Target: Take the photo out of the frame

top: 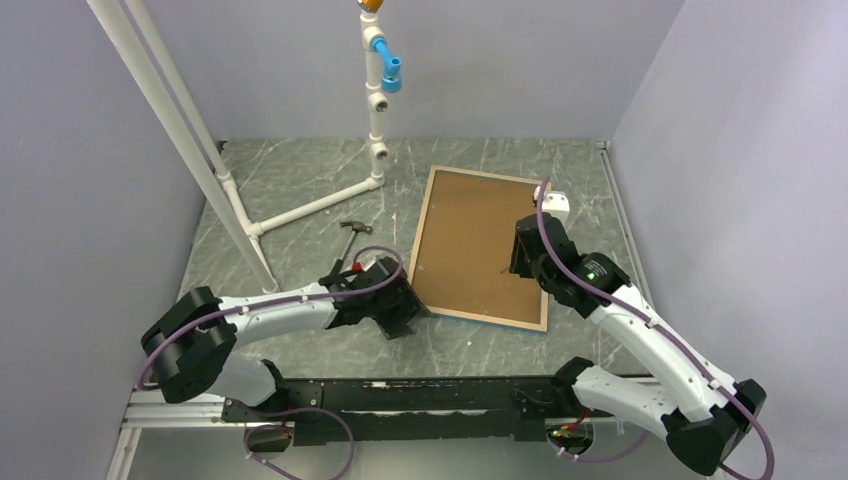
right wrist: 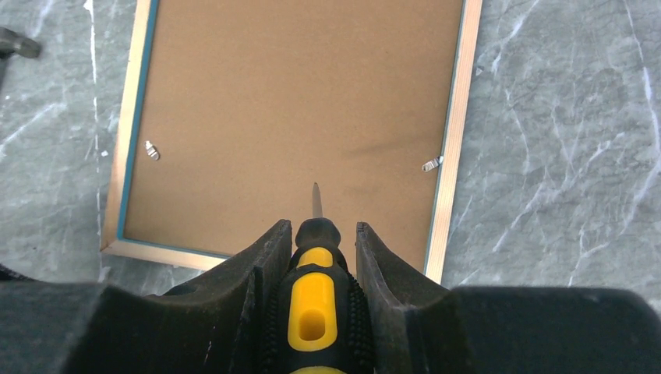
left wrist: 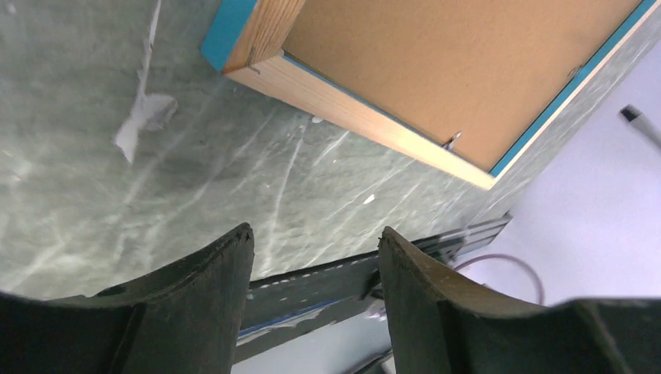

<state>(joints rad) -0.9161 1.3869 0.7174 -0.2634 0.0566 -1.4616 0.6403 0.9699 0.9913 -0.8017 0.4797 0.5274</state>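
The frame (top: 478, 317) lies face down right of centre, its brown backing board (top: 480, 240) up inside a pale wood rim. The photo is hidden under the board. My right gripper (top: 518, 262) hovers over the board's right part, shut on a yellow and black screwdriver (right wrist: 314, 304) whose metal tip (right wrist: 316, 199) points at the board (right wrist: 296, 109). Small metal clips (right wrist: 152, 149) (right wrist: 433, 164) sit at the frame's rim (right wrist: 456, 117). My left gripper (top: 400, 322) is open and empty beside the frame's near left corner (left wrist: 249, 47). Its fingertips (left wrist: 242, 238) hang over bare table.
A hammer (top: 350, 240) lies left of the frame, behind my left arm. A white pipe stand (top: 372, 100) with a blue fitting (top: 388, 65) rises at the back. Slanted white pipes (top: 170, 120) cross the left side. Walls close both sides.
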